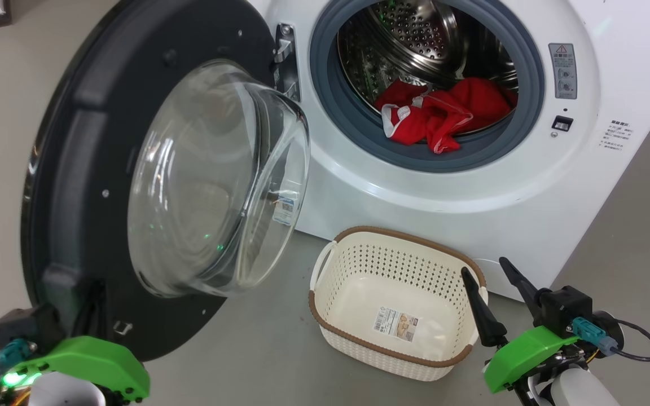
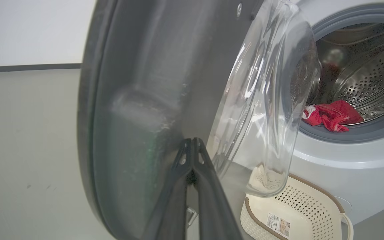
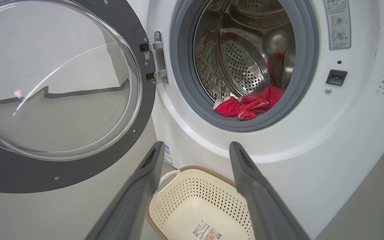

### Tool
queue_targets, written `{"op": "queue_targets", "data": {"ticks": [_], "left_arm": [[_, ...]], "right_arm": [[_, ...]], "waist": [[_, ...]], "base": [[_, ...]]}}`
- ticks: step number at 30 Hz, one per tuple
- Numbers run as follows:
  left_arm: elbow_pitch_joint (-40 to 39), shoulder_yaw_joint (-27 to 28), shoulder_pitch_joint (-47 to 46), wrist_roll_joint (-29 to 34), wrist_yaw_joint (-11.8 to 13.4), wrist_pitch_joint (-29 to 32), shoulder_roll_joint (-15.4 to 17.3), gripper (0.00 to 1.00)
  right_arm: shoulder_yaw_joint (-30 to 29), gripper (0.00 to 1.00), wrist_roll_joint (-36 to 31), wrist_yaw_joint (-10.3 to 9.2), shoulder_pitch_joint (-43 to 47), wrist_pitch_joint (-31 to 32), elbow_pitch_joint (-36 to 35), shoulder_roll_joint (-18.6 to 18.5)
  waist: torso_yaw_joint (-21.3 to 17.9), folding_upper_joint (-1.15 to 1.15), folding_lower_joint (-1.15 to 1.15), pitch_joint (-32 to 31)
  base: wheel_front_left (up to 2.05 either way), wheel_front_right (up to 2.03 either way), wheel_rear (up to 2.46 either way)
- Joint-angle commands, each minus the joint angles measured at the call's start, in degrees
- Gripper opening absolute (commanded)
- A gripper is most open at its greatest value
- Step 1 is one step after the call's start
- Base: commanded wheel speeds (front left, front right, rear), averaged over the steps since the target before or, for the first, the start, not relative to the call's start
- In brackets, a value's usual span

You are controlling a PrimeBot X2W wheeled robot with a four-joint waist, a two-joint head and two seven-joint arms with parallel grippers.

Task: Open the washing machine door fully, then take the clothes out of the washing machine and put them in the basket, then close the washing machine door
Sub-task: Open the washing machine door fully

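Hanging wide open at the left, the washing machine door (image 1: 71,169) turns its glass bowl toward the head view. The clothes (image 1: 443,113) lie at the near lip of the drum in the washing machine (image 1: 415,186). The basket (image 1: 359,265) stands on the floor just before it. The left wrist view shows what the head view hides: the left hand (image 2: 192,143) is clenched, fingers together at the door's inner face; if they touch it, I cannot tell. The right hand (image 1: 484,268) is released, above the basket's right end.

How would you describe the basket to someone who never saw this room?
Find the big white washing machine with its round door open. On the floor before it stands a small cream basket. Only it has a brown rim and white handles.
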Motion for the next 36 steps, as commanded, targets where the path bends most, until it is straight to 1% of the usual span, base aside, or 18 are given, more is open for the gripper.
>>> {"op": "queue_targets", "data": {"ticks": [1,4,7,14,20,23,27,36], "left_arm": [[0.12,3.62,-3.36,-0.47,0.23,-0.93,2.26,0.0],[1.39,4.37,-4.23,-1.12,-0.13,-1.57,2.65,0.0],[3.8,5.4,-5.79,-2.17,-1.02,-2.49,3.4,0.0],[10.78,8.2,-10.42,-4.22,-2.31,-5.93,5.02,0.0],[16.74,10.73,-13.7,-6.04,-2.87,-8.32,6.37,0.0],[18.5,10.95,-14.44,-5.97,-2.76,-10.36,6.14,0.0],[21.68,10.57,-16.26,-6.04,-3.22,-11.31,6.23,0.0],[32.92,10.85,-22.93,-6.48,-4.64,-14.77,7.96,0.0]], "right_arm": [[1.25,1.0,-0.5,0.37,-2.48,-0.52,-1.22,0.04],[1.21,1.0,-0.8,0.37,-2.63,-0.52,-1.22,0.04],[1.04,1.0,-1.41,0.37,-3.01,-0.52,-1.02,0.04],[0.75,1.0,-2.48,0.37,-3.81,-0.52,-0.78,-0.31],[0.54,1.0,-2.65,0.37,-4.31,-0.52,-0.75,-0.83],[0.57,1.0,-2.64,0.37,-4.42,-0.52,-0.76,-0.99],[0.39,1.0,-2.53,0.37,-4.55,-0.52,-0.92,-1.42],[1.23,1.0,-2.69,0.37,-5.48,-0.52,-0.75,-1.74]], "waist": [[0.0,0.0,0.0,0.25],[0.01,0.0,0.0,0.69],[0.05,0.0,0.0,1.41],[-0.03,0.0,0.0,2.69],[-0.4,0.0,0.0,3.69],[-0.45,0.0,0.0,4.24],[-0.36,0.0,0.0,4.98],[-0.77,0.0,0.0,6.06]], "base": [[0.0,0.0,0.0],[0.0,0.0,0.0],[0.0,0.0,0.0],[0.0,0.0,0.0],[0.0,0.0,0.0],[0.0,0.0,0.0],[0.0,0.0,0.0],[0.0,0.0,0.0]]}}
